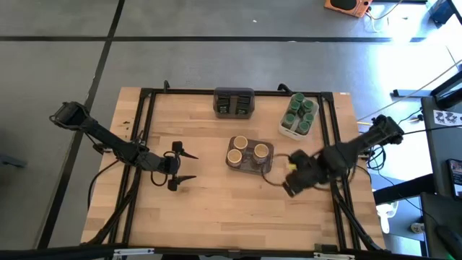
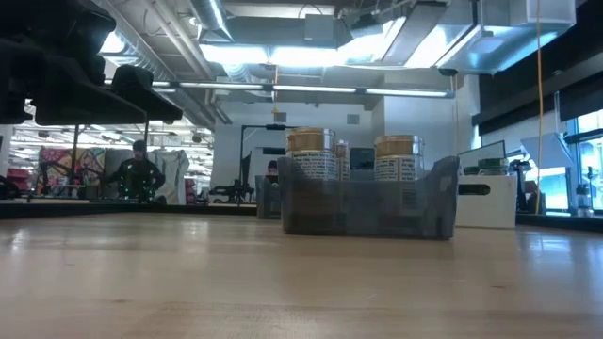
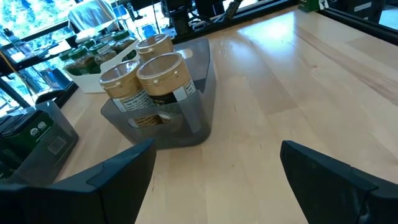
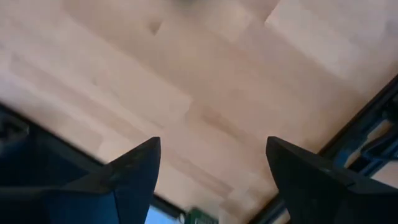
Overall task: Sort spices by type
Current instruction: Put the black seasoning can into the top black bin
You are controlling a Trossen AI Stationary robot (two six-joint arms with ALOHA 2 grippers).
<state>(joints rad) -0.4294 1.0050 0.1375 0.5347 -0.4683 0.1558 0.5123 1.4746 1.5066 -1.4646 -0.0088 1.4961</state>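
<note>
Three tan-lidded spice jars (image 1: 247, 149) stand upright in a clear grey bin (image 1: 249, 165) at the table's middle; the left wrist view shows these jars (image 3: 152, 78) close ahead. Several green-lidded jars (image 1: 301, 112) fill a white tray (image 1: 286, 131) at the far right. Dark tins (image 1: 234, 105) sit in a grey bin (image 1: 234, 92) at the far middle. My left gripper (image 1: 193, 166) hovers open, just left of the grey bin, fingers pointing at it. My right gripper (image 1: 290, 180) stands open to the right of that bin, pointing down over bare wood (image 4: 214, 93), with nothing between its fingers.
A black frame (image 1: 144, 115) runs along the table's left, right and far sides. Bare wood (image 1: 231, 217) lies between the bins and the near edge. In the low view, people and workshop benches show in the room beyond the grey bin (image 2: 367, 207).
</note>
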